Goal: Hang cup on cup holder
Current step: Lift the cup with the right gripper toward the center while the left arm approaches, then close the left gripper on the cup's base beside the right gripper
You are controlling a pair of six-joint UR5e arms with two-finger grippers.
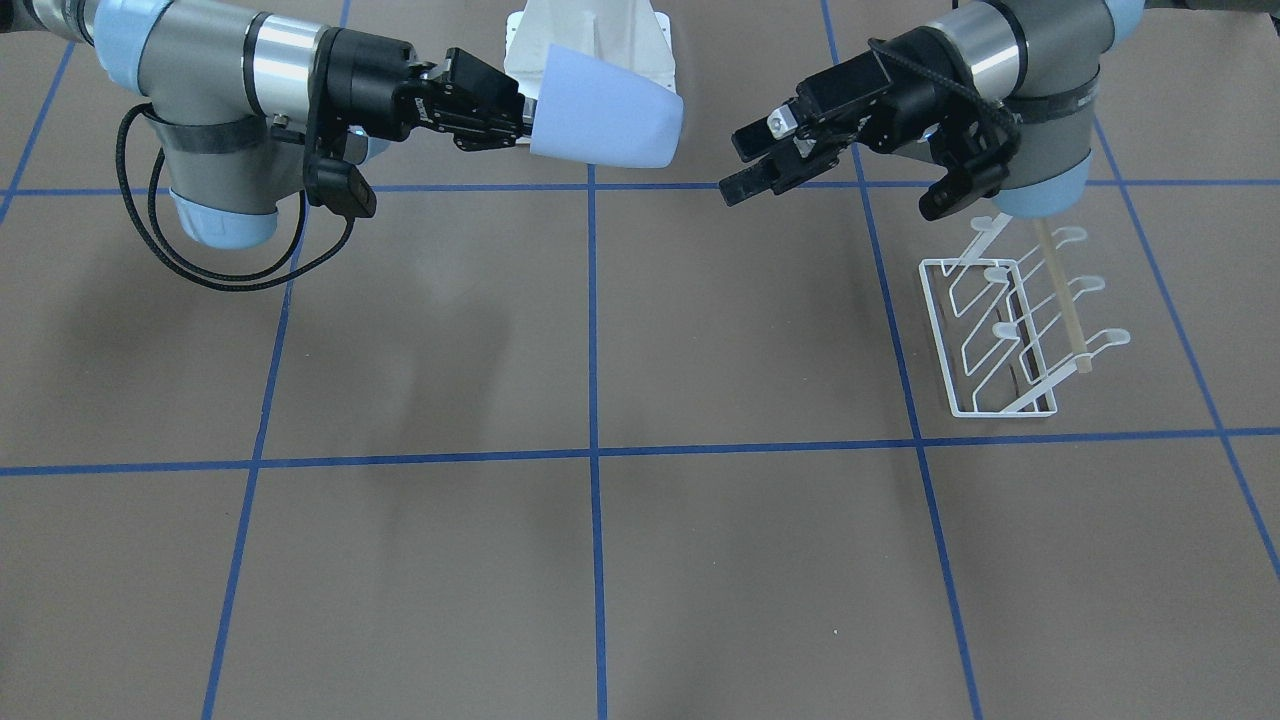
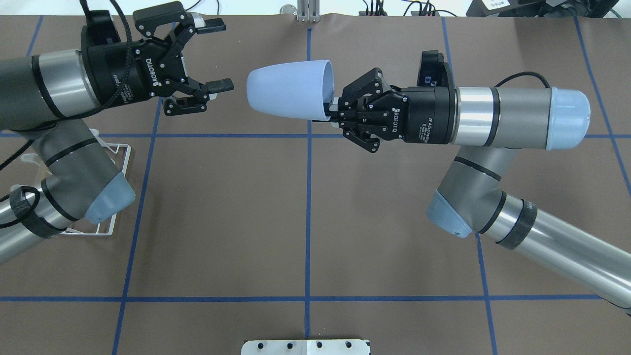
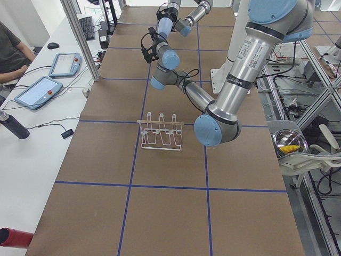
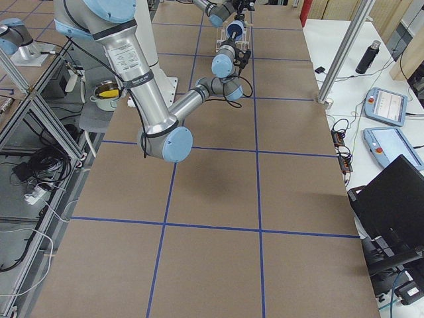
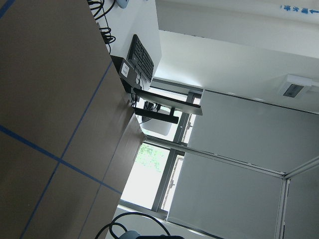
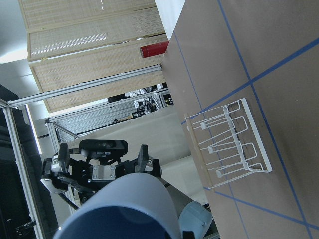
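Both grippers face off in mid-air: the right gripper (image 2: 335,106) pinches the rim of the cup (image 2: 288,88), long axis level, base pointing at the left gripper (image 2: 220,54) (jaws wide apart, empty) just beyond. The cup holder (image 1: 1064,300) stands on the table (image 1: 600,560) under the left arm (image 2: 59,162), the nearer one.

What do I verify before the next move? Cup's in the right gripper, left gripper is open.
1. Right gripper shut on cup rim: ok.
2. Left gripper open: ok.
3. Gap between cup and left gripper: ok.
4. Cup's closed end faces left gripper: ok.
5. Holder upright, prongs bare: ok.
6. Left elbow clear of holder: cannot tell; it overlaps the holder from overhead.
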